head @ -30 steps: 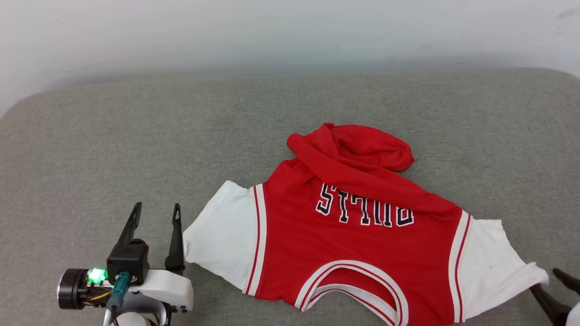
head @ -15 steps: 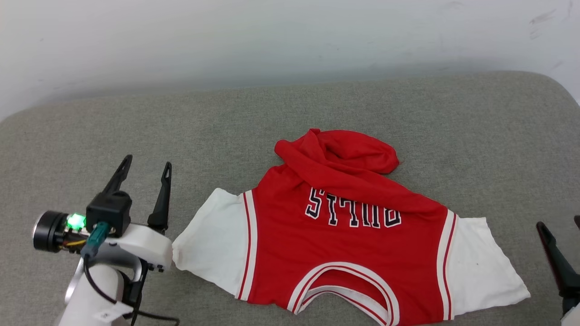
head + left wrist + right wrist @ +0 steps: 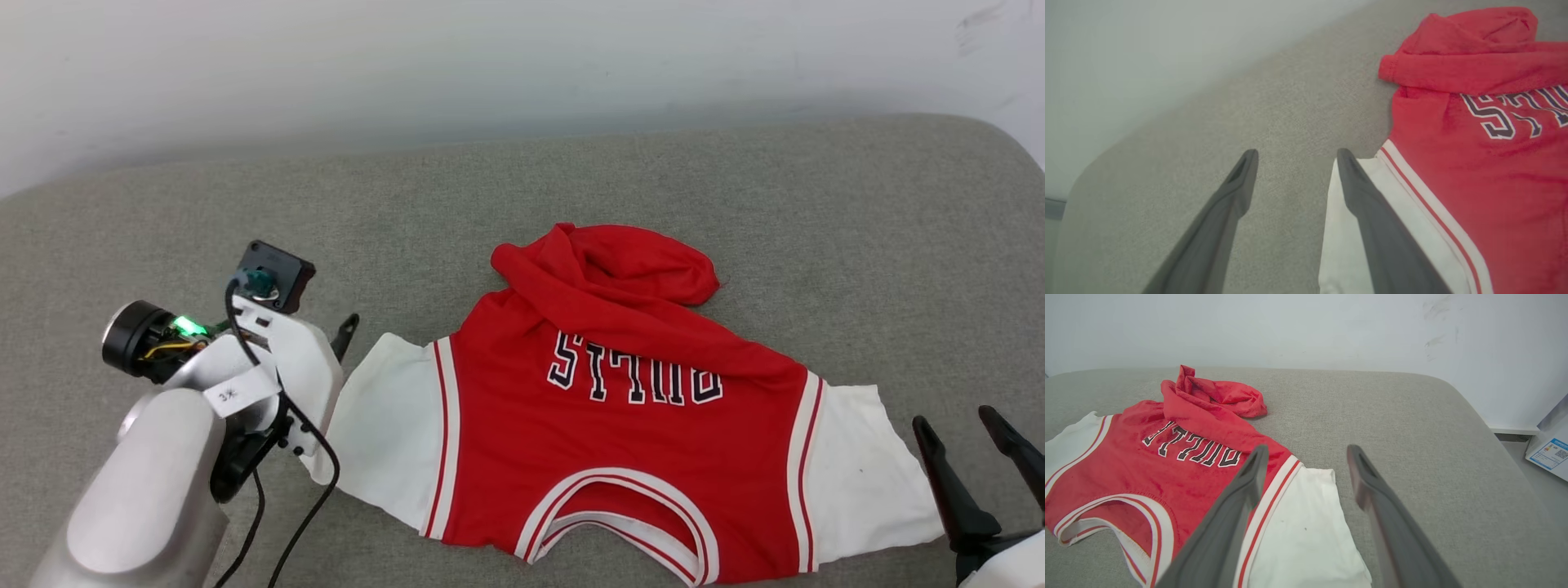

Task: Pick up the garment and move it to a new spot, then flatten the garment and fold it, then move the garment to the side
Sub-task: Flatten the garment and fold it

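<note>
The garment [image 3: 620, 441] is a red T-shirt with white sleeves, striped trim and dark lettering. It lies spread on the grey padded surface, neck opening towards me, its far part bunched into a red heap [image 3: 629, 265]. In the left wrist view my left gripper [image 3: 1295, 154] is open and empty; one finger [image 3: 1367, 204] lies over the edge of the white sleeve [image 3: 1343, 253], the other over bare cushion. My right gripper [image 3: 955, 418] stands open and empty just beside the other white sleeve [image 3: 865, 474]. From the right wrist the gripper [image 3: 1307, 451] hovers above that sleeve [image 3: 1306, 535].
The grey cushioned surface [image 3: 163, 212] runs back to a pale wall [image 3: 490, 65]. In the right wrist view its rounded edge [image 3: 1486, 428] drops to the floor, where a white box with a label [image 3: 1549, 451] stands. My left forearm and its cable [image 3: 147, 490] fill the lower left.
My left arm has swung forward and turned towards the near sleeve, so its fingers are now mostly hidden behind the wrist. The right gripper has risen further into view. The end of the right sleeve, creased at the right gripper before, now lies flat; the rest of the garment keeps its shape.
</note>
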